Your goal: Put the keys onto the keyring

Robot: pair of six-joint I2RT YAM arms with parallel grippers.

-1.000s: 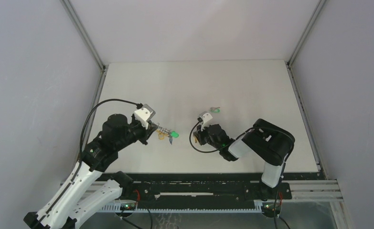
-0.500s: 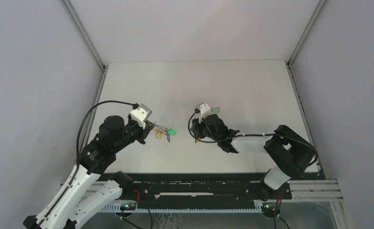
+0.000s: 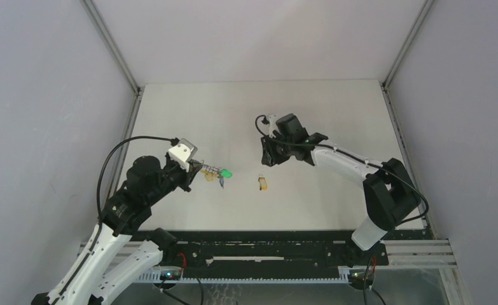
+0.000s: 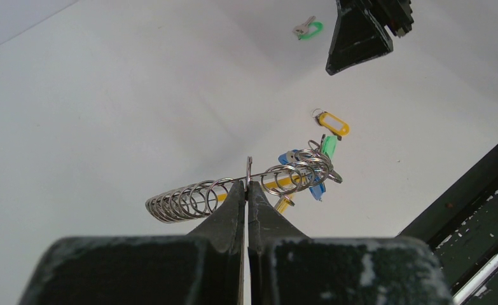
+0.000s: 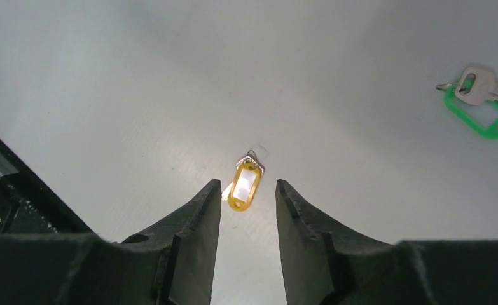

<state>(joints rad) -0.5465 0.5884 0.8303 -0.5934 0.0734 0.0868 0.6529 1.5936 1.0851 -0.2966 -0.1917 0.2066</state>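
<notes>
The left gripper (image 4: 247, 185) is pinched fully shut on a thin wire of the keyring (image 4: 233, 190) and holds it up off the table (image 3: 233, 108). The keyring is a silvery run of loops with a yellow piece showing through. Its long axis lies about level and points away from the gripper toward the middle of the table. A green tag (image 4: 327, 145) and a blue tag (image 4: 317, 189) hang bunched at its far end. The right gripper (image 5: 247, 185) hovers above the table, its jaws partly apart and holding nothing. In the right wrist view a yellow-tagged key (image 5: 245, 183) lies flat on the table below, framed between the fingers. Its long axis runs roughly in line with them, with the small ring end pointing away from the camera. From above, this key sits to the right of the keyring, just in front of the right gripper's fingers, and touches neither. A green-tagged key (image 5: 484, 105) lies flat off to one side, well apart from the yellow one, with its silver blade pointing out of the frame.
</notes>
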